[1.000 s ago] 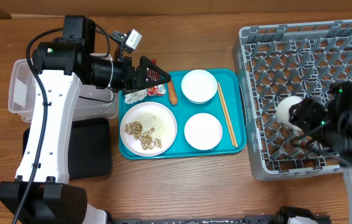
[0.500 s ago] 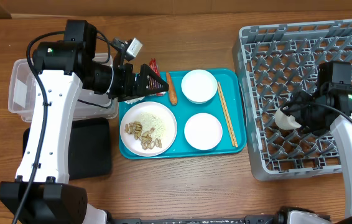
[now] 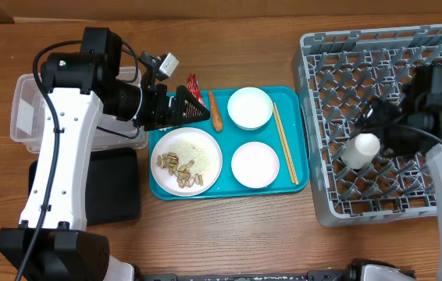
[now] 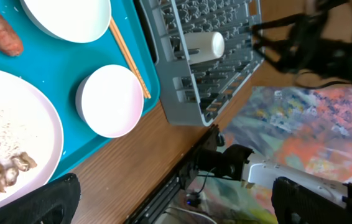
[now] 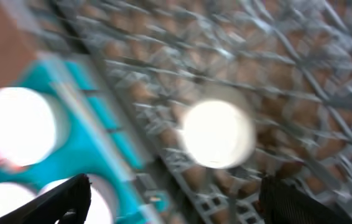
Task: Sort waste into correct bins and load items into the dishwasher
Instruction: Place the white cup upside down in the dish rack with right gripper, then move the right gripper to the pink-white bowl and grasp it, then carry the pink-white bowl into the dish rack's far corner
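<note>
My left gripper (image 3: 197,111) is open and empty over the teal tray's upper-left corner; its fingers also show in the left wrist view (image 4: 176,208). The red snack wrapper (image 3: 192,80) lies in the tray, its tip over the far edge. The orange-brown stick (image 3: 216,114), white bowl (image 3: 250,108), pale pink bowl (image 3: 254,165), chopsticks (image 3: 285,144) and the plate (image 3: 205,148) with peanut shells (image 3: 180,170) sit in the tray. The small white cup (image 3: 360,150) lies in the grey dish rack (image 3: 377,55). My right gripper (image 3: 385,123) is open just above it. The paper ball is hidden.
The teal tray (image 3: 299,176) sits mid-table. The clear tub (image 3: 24,117) stands at the left under my left arm, with the black tray (image 3: 119,191) in front of it. The rack fills the right side. The right wrist view is motion-blurred.
My right gripper has let go of the white cup, which now lies in the rack, and has drawn back. My left gripper has shifted slightly to the front over the tray corner.
</note>
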You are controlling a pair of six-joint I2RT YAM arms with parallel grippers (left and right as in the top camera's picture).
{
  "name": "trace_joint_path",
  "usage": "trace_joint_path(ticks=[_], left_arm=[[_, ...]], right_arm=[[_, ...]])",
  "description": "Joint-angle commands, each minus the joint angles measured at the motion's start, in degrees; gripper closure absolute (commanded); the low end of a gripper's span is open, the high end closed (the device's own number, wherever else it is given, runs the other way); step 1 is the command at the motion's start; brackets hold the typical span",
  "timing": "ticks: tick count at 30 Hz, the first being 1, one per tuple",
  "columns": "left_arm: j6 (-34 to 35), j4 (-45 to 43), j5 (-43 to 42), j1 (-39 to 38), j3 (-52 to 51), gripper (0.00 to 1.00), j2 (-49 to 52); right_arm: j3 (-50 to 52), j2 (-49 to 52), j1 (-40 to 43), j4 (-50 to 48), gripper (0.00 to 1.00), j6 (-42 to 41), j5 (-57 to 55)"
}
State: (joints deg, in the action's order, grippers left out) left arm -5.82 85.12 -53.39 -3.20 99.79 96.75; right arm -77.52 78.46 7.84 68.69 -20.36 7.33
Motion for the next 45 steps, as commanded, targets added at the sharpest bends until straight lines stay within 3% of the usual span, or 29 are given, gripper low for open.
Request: trace_joint_path(ticks=[1,7,14,18,25,30,35,39,45], left_arm=[[0.26,-0.42,6.14,1.6,0.79,0.0,-2.43],[21.18,-0.94,44.92,3.04,0.83,0.0,-11.5],[25.2,-2.34,57.99,3.04,0.83,0.0,-24.0],[25.14,-2.19,62.77,3.04,0.83,0.0,-27.74],[25.16,-2.21,62.38,3.02,0.81,0.0,-27.87],[25.16,-2.21,62.38,3.02,0.81,0.0,-26.53],[25.16,-2.19,62.38,3.02,0.81,0.0,-24.96],[25.16,-2.21,62.38,3.02,0.81,0.0,-23.26],[25.16,-2.19,62.38,3.02,0.81,0.0,-20.98]], right_arm=[[-3.02,-4.22,-3.34,-0.76,0.15,5.92,11.85],[-1.79,-4.11,-15.8,-0.87,0.24,6.58,10.25],[4.9,4.55,-28.83,-2.56,0.42,-1.16,0.2],[7.45,12.63,-30.45,-4.81,0.46,-1.81,0.02],[7.82,23.67,-31.06,-5.64,0.6,-1.77,0.04],[9.14,25.18,-32.92,-8.48,0.68,-1.79,0.72],[9.42,25.18,-33.4,-9.25,0.94,-2.23,-0.66],[8.87,24.98,-33.16,-9.46,0.96,-2.51,-2.29],[3.72,21.18,-33.18,-1.7,0.96,-5.49,-11.91]])
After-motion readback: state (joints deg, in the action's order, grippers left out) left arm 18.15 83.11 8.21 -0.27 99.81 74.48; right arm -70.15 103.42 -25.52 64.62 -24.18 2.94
